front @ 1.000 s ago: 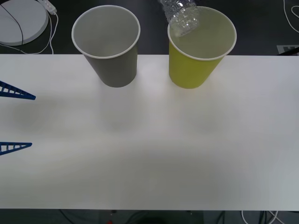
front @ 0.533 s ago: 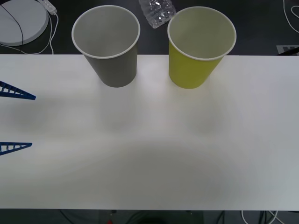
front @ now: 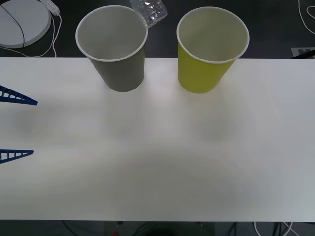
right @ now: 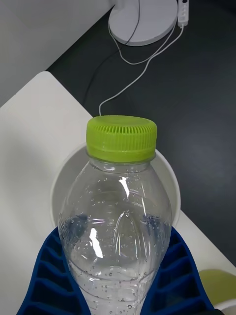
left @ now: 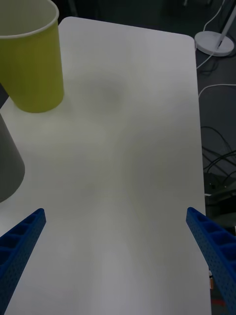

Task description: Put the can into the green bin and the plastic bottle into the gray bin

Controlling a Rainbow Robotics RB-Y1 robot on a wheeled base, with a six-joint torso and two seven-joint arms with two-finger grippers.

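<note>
Bottle (front: 149, 11) held in the air at the table's far edge, its clear base overlapping the gray bin's (front: 120, 69) rim on the side toward the green bin (front: 203, 73). Right gripper (right: 118, 280): blue ribbed fingers closed against the bottle's sides below the shoulder, green cap (right: 121, 138) pointing away from the wrist, the gray bin's white mouth directly beyond it. Left gripper (left: 115, 234): fingers spread wide and holding nothing, high over the table near its left edge. Both bins stand upright, side by side but apart, along the far edge. No can visible on the table. Judged risk: the bottle appears off-centre over the gray rim, so a release here could catch the lip, tip the light paper bin, or send the bottle off the far edge to the floor. Centring above the mouth first would lessen this.
</note>
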